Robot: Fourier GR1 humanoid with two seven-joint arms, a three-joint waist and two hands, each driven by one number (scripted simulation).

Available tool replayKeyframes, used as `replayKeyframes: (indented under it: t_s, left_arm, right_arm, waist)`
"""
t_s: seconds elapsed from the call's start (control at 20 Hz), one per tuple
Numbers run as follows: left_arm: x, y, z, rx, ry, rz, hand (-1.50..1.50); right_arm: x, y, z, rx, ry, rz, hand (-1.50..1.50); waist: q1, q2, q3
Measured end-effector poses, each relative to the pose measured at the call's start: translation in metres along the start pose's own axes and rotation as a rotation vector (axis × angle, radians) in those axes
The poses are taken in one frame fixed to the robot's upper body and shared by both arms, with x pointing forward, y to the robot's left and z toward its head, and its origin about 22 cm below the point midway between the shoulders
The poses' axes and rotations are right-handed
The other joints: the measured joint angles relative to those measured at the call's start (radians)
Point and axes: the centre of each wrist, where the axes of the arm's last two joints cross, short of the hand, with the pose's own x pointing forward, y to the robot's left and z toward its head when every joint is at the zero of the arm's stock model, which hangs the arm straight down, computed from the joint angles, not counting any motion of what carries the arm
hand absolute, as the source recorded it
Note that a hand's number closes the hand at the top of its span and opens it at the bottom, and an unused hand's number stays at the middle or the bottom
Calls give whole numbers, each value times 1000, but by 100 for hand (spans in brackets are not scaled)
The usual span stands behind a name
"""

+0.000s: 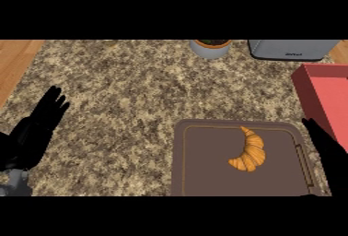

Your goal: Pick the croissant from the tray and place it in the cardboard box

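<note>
Head view, looking steeply down on a speckled stone counter point(129, 92).

Croissant point(249, 151): lies on the brown tray point(204, 161), right of the tray's middle, curved, narrow tip toward the far side, wider end nearer the robot. Nothing touches it.

Tray: sits at the near right of the counter, with a raised rim all round.

Box point(327, 99): red-pink, open top, at the right edge beyond the tray's far right corner, partly cut off by the view.

Left hand point(37, 126): at the left edge over the counter, fingers straight and spread, pointing away from the robot. Holds nothing. Well apart from the tray.

Right hand point(329, 159): at the right edge, beside the tray's right rim, fingers straight and pointing up the view, holding nothing. Near the croissant but apart from it.

Far edge: a pale pot point(211, 47) with a dark plant, and a grey appliance point(292, 49) to its right.
</note>
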Motion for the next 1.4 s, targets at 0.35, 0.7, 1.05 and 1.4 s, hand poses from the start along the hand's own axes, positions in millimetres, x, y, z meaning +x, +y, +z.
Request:
replayKeyframes:
  t_s: [0.35, 0.7, 1.05, 1.4]
  left_arm:
    - [-1, 0, 2, 13, 3, 8, 0]
    - [3, 9, 1, 28, 6, 9, 0]
    - [-5, 7, 0, 31, 9, 7, 0]
    - [-7, 3, 5, 29, 9, 10, 0]
  right_arm:
    - [45, 4, -19, 121, 41, -20, -150]
    - [55, 11, -29, 186, 54, -14, -150]
    - [60, 28, -31, 205, 52, 4, -150]
    - [68, 38, -39, 174, 39, 14, -150]
  waist:
    - [-11, -4, 4]
    - [-26, -7, 5]
    - [-32, -7, 5]
    - [-31, -8, 6]
